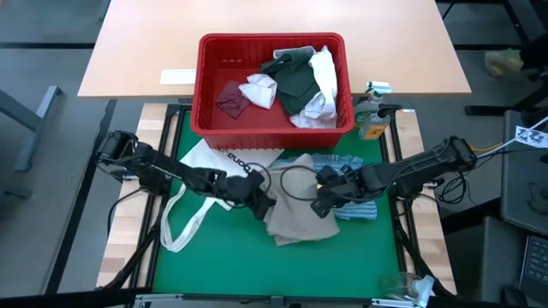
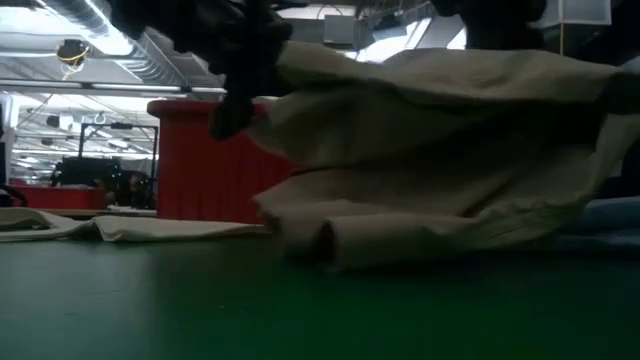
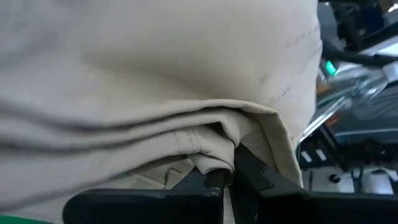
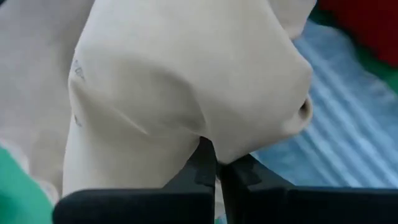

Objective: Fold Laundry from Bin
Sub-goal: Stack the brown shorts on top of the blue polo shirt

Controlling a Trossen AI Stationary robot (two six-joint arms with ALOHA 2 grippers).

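Note:
The tan shirt [image 1: 295,224] hangs bunched between my two grippers over the middle of the green mat [image 1: 257,274]. My left gripper [image 1: 264,205] is shut on its left side and my right gripper [image 1: 321,205] on its right side. In the low view the shirt [image 2: 440,150] spans the picture as a raised sheet. A blue-striped cloth [image 1: 355,210] lies flat on the mat, partly under the shirt. The red bin [image 1: 199,85] stands at the far side with white, dark green-grey and maroon laundry [image 1: 295,81] inside. My left gripper [image 3: 227,174] pinches a folded edge of the tan shirt [image 3: 211,146] between its two fingers, several layers together. The fingers slant down from the table's left. The cloth is raised at the hold, and the shirt's lower part [image 2: 330,240] lies folded on the mat. My right gripper [image 4: 216,163] pinches a bunched fold of the tan shirt [image 4: 230,140] between its two fingers, coming steeply from above. The cloth drapes over and around the fingertips and hangs slack, raised above the blue-striped cloth [image 4: 348,124].
A white tote bag [image 1: 205,162] with black lettering and long straps lies on the mat's left part, in front of the bin. A bottle [image 1: 372,120] stands right of the bin. A dark cable loop [image 1: 295,180] hangs between my grippers over the shirt.

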